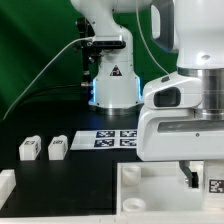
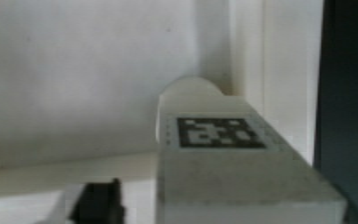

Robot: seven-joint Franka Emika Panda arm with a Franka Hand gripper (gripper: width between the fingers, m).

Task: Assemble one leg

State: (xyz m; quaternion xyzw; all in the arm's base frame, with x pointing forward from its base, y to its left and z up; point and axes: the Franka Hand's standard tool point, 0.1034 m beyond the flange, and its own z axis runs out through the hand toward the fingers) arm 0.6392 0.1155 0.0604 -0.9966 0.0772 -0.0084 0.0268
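Observation:
My gripper (image 1: 203,180) hangs low over the large white tray (image 1: 140,195) at the exterior view's right. One leg (image 1: 214,186), a small white block with a square tag, stands there between the jaws. In the wrist view this leg (image 2: 220,140) fills the middle, tag up, over the white tray (image 2: 69,100). One black finger (image 2: 101,203) shows beside it with a small gap; the other finger is hidden behind the leg. The gripper (image 2: 202,208) looks open around the leg. Two more legs (image 1: 30,148) (image 1: 57,148) lie on the black table at the left.
The marker board (image 1: 105,138) lies flat mid-table, behind the tray. The robot's base (image 1: 110,80) stands at the back with a white cable running left. A white piece (image 1: 6,185) sits at the front left edge.

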